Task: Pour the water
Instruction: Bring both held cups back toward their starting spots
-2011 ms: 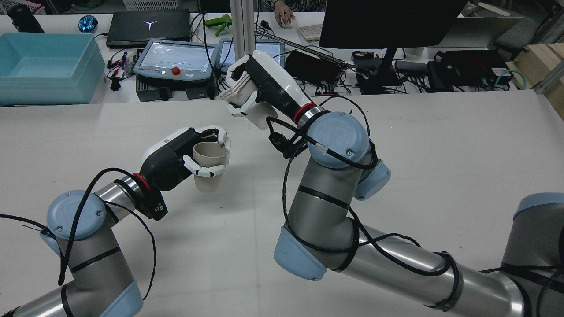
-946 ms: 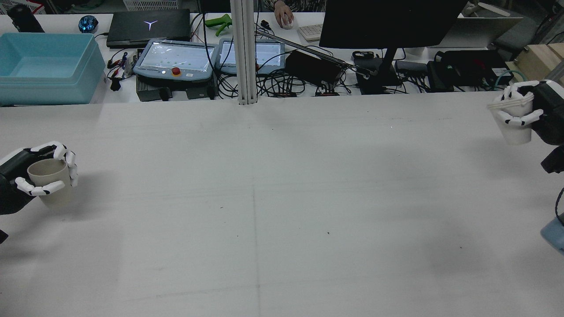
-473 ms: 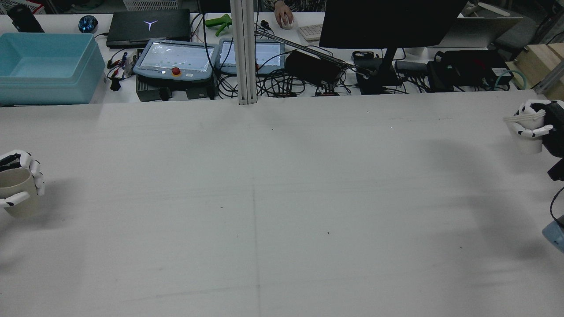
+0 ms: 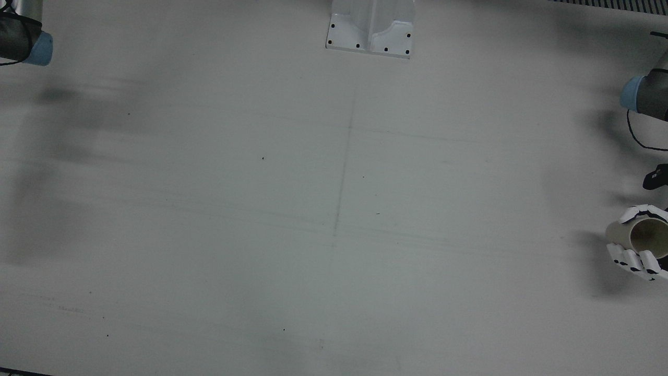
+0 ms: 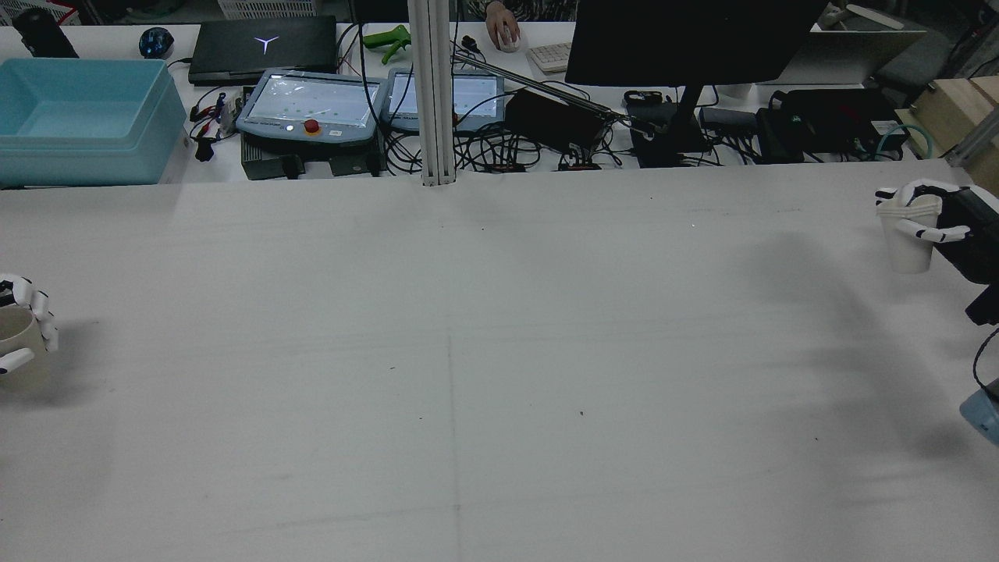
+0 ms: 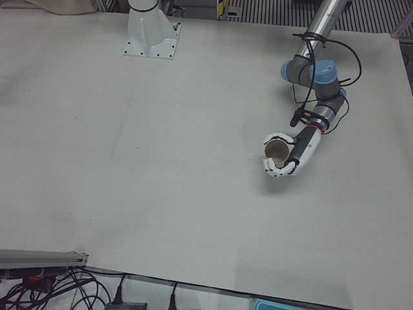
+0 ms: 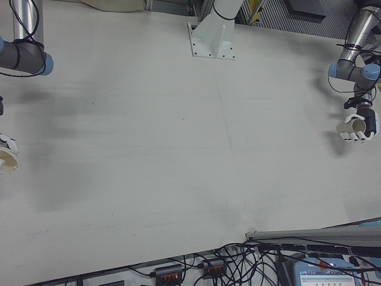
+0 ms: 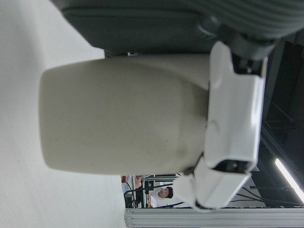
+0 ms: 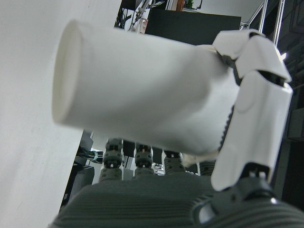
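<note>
- White fingers of the left robot hand (image 6: 287,154) wrap around a tan cup (image 6: 277,152) — the robot hand is gripping it.
- From the left-front view, the tan cup's open top faces up and it looks empty inside.
- From the rear view, this robot hand (image 5: 17,320) is at the far left edge of the surface (image 5: 468,328), and only part of it and its tan cup (image 5: 22,357) show.
- The left hand view shows the tan cup (image 8: 123,114) filling most of the picture, with its bottom close to the surface; I cannot tell if it touches.
- The right robot hand (image 5: 936,222) is gripping a white cup (image 5: 909,242) — its fingers (image 5: 917,230) curl around the top part.
- That white cup stands upright in the robot hand, at the far right edge of the surface in the rear view.
- The right hand view shows the white cup (image 9: 142,90) held above the surface, with fingers (image 9: 251,114) closed near its rim.
- The two robot hands are well apart, one at each side, and the wide stretch of surface between them is bare.
- Beyond the robot hands, past the far edge, sit a blue bin (image 5: 82,117), a laptop (image 5: 261,47) and two tablets (image 5: 312,105).
</note>
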